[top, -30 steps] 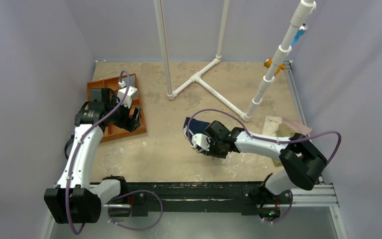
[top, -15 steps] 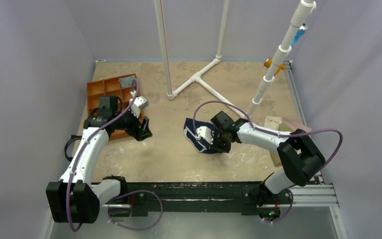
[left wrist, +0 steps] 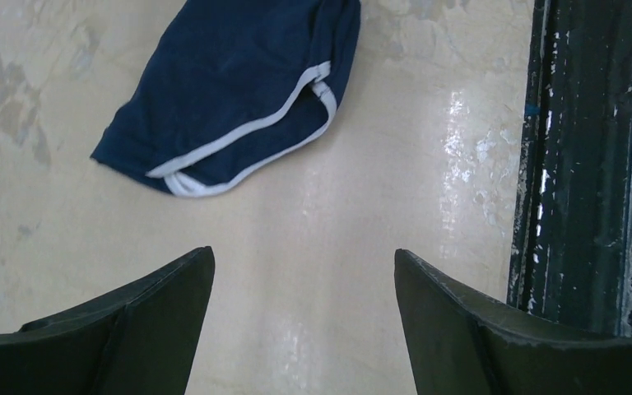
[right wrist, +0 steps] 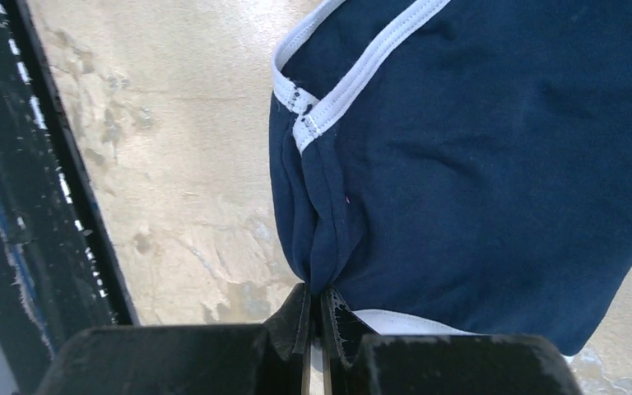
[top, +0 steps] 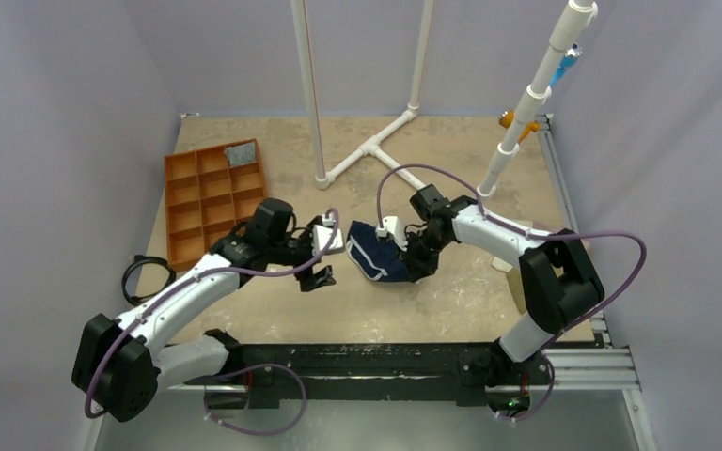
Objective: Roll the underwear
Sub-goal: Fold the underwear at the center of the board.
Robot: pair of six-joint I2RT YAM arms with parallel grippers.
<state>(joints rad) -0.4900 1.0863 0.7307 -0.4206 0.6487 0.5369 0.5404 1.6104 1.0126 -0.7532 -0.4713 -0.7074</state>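
Tan table (top: pixel 414 310) — underwear (top: pixel 371 258), orange tray (top: pixel 209 193) and pipe frame (top: pixel 376 146) on it.

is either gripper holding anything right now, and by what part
The right gripper is shut on the underwear, pinching a bunched fold at its edge. The left gripper is open and holds nothing.

The top camera looks down from above and behind the arm bases (top: pixel 216 362) over the whole table (top: pixel 385 310). The left wrist camera faces the tabletop past the left gripper (left wrist: pixel 303 253), near the underwear (left wrist: pixel 230 90); the right wrist camera sits close against that cloth, which all three views share.
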